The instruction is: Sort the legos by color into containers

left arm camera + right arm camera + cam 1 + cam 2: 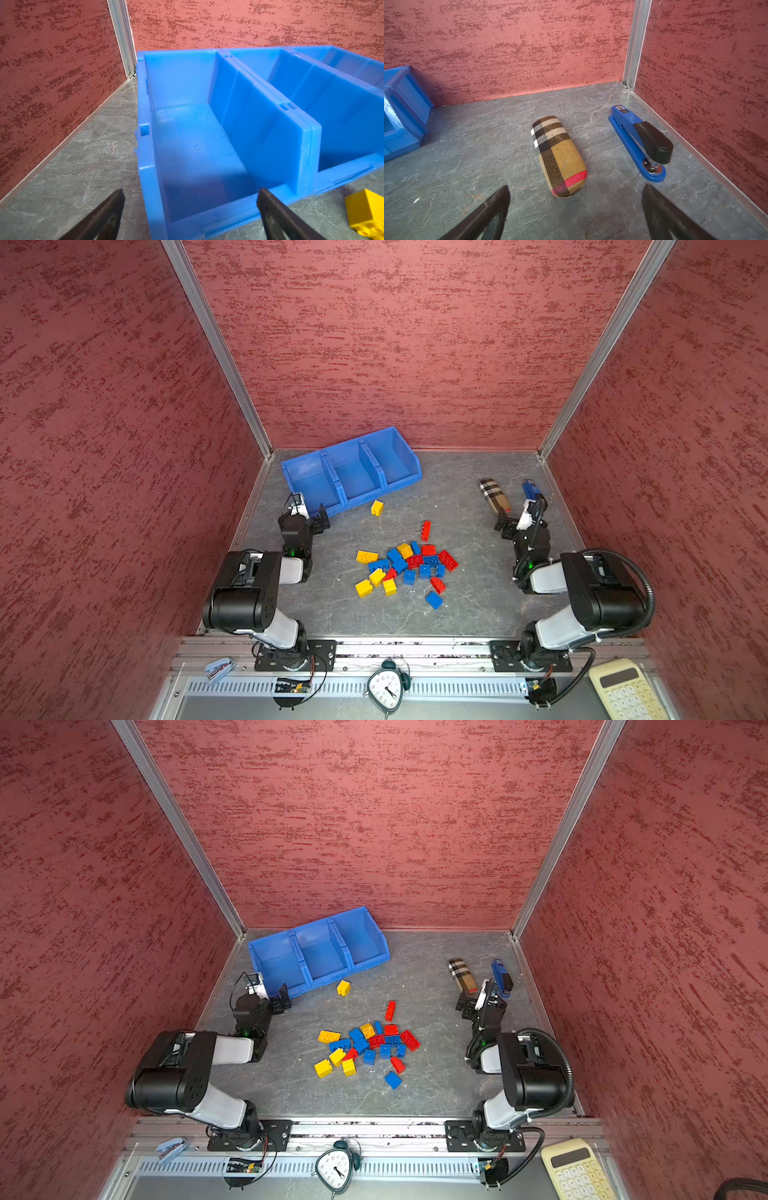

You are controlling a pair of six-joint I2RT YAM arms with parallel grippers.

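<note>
Several red, yellow and blue legos (405,568) (368,1048) lie in a loose pile mid-table. One yellow lego (377,507) (343,988) (366,212) sits alone just in front of the containers (371,464) (343,946) (259,116) (406,108). These are three joined blue bins, angled at the back left, with nothing showing inside them. My left gripper (306,515) (270,996) (192,194) is open at the front corner of the leftmost bin, holding nothing. My right gripper (519,516) (478,998) (576,189) is open at the far right, over bare table.
A tan plaid case (494,495) (559,155) and a blue-and-black stapler (532,489) (639,143) lie just beyond the right gripper, near the right wall. An alarm clock (386,686), a calculator (623,691) and a small stapler (218,670) sit on the front ledge.
</note>
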